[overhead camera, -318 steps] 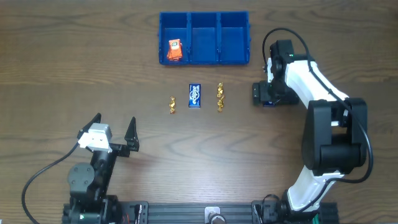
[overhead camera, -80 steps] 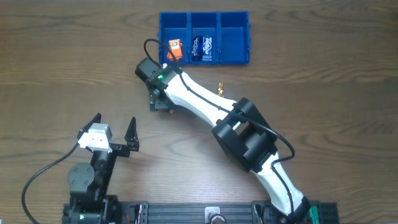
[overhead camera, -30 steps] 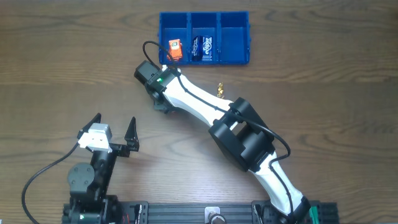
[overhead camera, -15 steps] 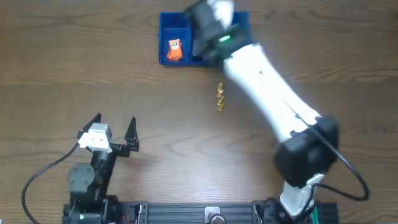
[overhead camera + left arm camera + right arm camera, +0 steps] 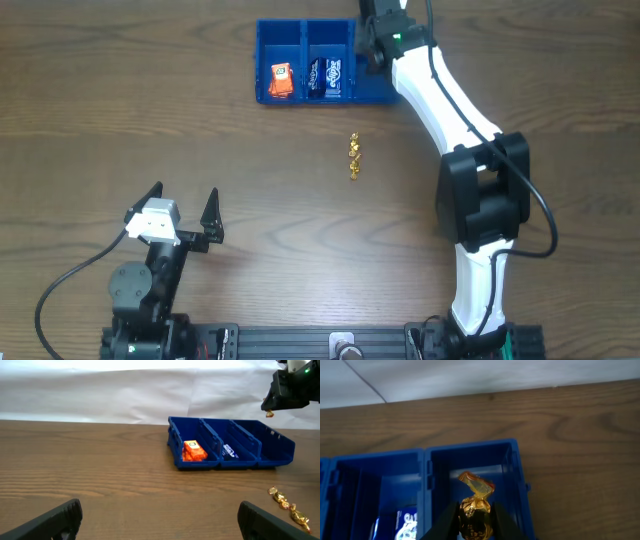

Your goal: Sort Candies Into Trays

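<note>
Gold candy (image 5: 476, 510) hangs over tray (image 5: 470, 455), loose candies (image 5: 354, 157) nearby.

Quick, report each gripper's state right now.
Left gripper: open, empty.
Right gripper: closed on a gold candy.

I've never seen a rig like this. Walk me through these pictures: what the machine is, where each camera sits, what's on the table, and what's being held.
These are two robot arms at a wooden table, each ending in a two-finger gripper. One picture looks down from above. The other two come from cameras on each arm's wrist.

A blue tray has three compartments. An orange candy lies in one end compartment and two blue candies in the middle one. Two gold candies lie on the table.

The right gripper holds a gold candy above the empty end compartment. The left gripper sits open near its base, holding nothing.
</note>
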Robot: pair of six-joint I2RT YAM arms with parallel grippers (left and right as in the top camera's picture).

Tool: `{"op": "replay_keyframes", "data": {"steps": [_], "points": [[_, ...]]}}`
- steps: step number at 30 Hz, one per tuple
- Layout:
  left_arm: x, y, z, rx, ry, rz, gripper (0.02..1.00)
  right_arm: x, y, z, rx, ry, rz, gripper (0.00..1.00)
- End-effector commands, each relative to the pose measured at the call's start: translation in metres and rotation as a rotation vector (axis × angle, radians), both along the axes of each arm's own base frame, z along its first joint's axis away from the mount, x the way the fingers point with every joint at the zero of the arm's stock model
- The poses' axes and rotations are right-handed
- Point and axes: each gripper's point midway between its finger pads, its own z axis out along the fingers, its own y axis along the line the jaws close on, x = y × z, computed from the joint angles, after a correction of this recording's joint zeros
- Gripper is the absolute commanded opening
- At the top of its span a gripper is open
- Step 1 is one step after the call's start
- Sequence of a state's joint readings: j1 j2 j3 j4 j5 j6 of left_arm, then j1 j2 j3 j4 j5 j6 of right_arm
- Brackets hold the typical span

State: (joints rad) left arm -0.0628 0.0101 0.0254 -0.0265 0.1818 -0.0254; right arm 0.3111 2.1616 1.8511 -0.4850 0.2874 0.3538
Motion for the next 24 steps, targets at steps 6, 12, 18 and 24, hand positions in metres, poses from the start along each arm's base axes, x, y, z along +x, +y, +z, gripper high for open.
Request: {"op": "replay_keyframes", "data": {"steps": [6,12,18,24], "points": [[-0.001,-0.004,-0.016,0.004,0.046,-0.022,0.998,0.008,-0.001,0.0,0.009,-0.026,0.016,0.183],[-0.001,-0.004,-0.016,0.004,0.046,-0.023,0.998,0.006,0.003,-0.001,0.008,-0.022,0.024,0.542],[-0.001,-0.004,-0.016,0.004,0.046,-0.023,0.998,-0.004,0.0,0.041,0.02,-0.063,0.023,0.669],[-0.001,-0.004,-0.016,0.004,0.046,-0.023,0.998,-0.091,0.007,0.145,0.049,-0.077,0.069,0.665]]}}
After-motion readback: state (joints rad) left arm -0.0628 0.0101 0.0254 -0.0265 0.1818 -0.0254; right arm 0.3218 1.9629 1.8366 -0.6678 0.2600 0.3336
